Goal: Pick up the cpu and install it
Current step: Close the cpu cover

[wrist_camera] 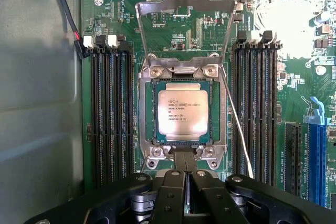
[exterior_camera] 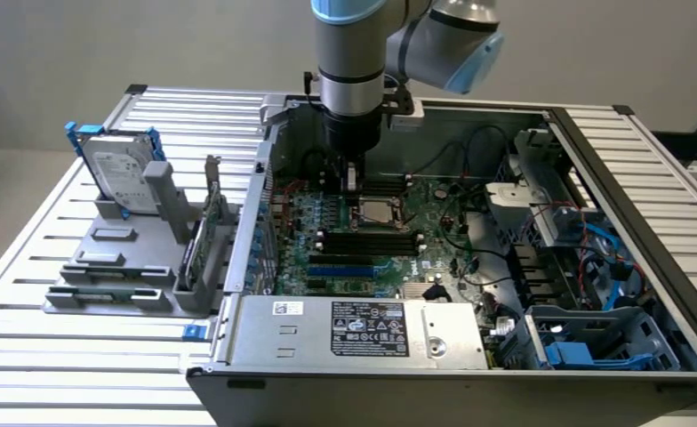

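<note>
Hovering the gripper (wrist_camera: 184, 163) at the socket (wrist_camera: 148, 145) edge, fingers pressed together and gripping nothing.

Lying the cpu (wrist_camera: 183, 107) flat inside that dark metal-framed socket on the green motherboard (wrist_camera: 105, 3), silver top facing up, printed text showing. Standing the metal load plate (wrist_camera: 184, 1) tilted up and open beyond the socket. Flanking the socket with black memory slots (wrist_camera: 107, 119) on both sides. Poising the closed fingertips just beside the chip, apart from it, within the open computer case (exterior_camera: 663, 280).
</note>
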`<state>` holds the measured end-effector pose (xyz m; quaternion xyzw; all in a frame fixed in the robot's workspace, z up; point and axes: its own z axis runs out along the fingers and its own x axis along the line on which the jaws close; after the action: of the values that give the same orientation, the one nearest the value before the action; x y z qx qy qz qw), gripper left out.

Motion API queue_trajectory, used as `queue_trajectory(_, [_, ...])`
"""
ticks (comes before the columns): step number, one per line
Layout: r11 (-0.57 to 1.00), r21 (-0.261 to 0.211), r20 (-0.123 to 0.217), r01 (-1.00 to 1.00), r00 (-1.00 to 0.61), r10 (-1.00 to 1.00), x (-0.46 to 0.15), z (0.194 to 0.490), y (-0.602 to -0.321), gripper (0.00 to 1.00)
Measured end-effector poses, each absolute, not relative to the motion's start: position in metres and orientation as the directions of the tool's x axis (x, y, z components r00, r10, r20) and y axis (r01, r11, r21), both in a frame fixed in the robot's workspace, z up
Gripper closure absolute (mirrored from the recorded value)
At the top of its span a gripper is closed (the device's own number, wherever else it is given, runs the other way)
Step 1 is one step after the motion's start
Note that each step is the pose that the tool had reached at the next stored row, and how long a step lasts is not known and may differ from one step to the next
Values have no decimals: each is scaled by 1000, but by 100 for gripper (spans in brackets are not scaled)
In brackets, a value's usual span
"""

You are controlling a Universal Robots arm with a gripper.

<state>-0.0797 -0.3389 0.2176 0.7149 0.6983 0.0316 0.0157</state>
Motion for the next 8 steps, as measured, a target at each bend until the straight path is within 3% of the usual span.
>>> queue_trajectory(8, [-24, 55, 23, 998, 23, 999, -58, 241, -339, 89])
